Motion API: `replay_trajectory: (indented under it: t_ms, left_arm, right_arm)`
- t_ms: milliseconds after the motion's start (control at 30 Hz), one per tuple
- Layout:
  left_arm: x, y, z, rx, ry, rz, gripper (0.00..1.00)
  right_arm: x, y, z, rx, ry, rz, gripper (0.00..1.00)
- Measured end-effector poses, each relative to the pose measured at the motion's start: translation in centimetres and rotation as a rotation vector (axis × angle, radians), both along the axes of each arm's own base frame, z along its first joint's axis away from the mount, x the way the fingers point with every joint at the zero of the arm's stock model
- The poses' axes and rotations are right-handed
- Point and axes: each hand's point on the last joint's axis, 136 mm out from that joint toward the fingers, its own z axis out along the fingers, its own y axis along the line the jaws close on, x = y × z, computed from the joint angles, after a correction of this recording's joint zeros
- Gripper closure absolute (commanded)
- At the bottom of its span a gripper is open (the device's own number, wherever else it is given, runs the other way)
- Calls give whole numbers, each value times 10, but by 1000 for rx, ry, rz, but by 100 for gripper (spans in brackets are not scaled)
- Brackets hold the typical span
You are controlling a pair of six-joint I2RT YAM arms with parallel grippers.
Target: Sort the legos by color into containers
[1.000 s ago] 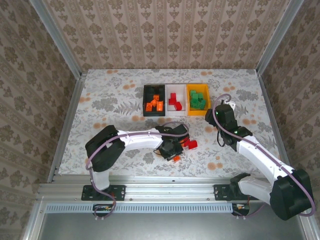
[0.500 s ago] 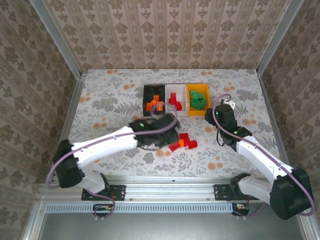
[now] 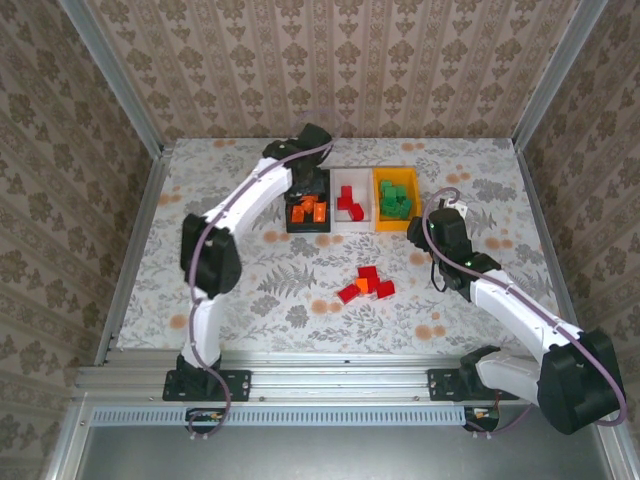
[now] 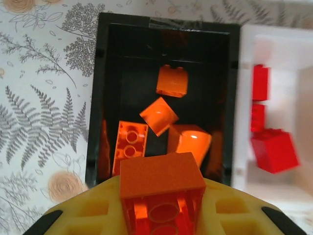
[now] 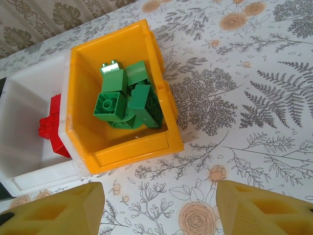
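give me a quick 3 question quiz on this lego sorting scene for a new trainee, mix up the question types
1. True or false: every brick visible in the small black plastic bin is one of the orange plastic bricks.
2. Pick one. The left gripper is: A open and empty, B shut on an orange brick, C shut on that bin's rim.
3. Short answer: which container holds the green plastic bricks?

Key
1. True
2. B
3. The orange-yellow plastic bin
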Motion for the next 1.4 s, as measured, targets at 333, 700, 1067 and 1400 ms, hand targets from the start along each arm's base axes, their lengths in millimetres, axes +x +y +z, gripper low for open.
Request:
replay_trajectory:
  t_ms: [333, 700, 1067, 1400]
  left_arm:
    - [13, 9, -41, 137, 113, -56, 48]
    - [-19, -18, 3, 50, 70, -178, 31]
    - [-199, -90, -62, -7, 196, -515, 35]
    - [-231, -72, -96, 27, 214, -626, 33]
  right_arm:
    - [1, 1, 1, 5, -3, 6, 37]
    - [0, 2, 0, 7, -2, 8, 37]
    - [-1, 1, -4, 4, 6, 8, 37]
    - [-1, 5, -5, 15, 8, 23, 36]
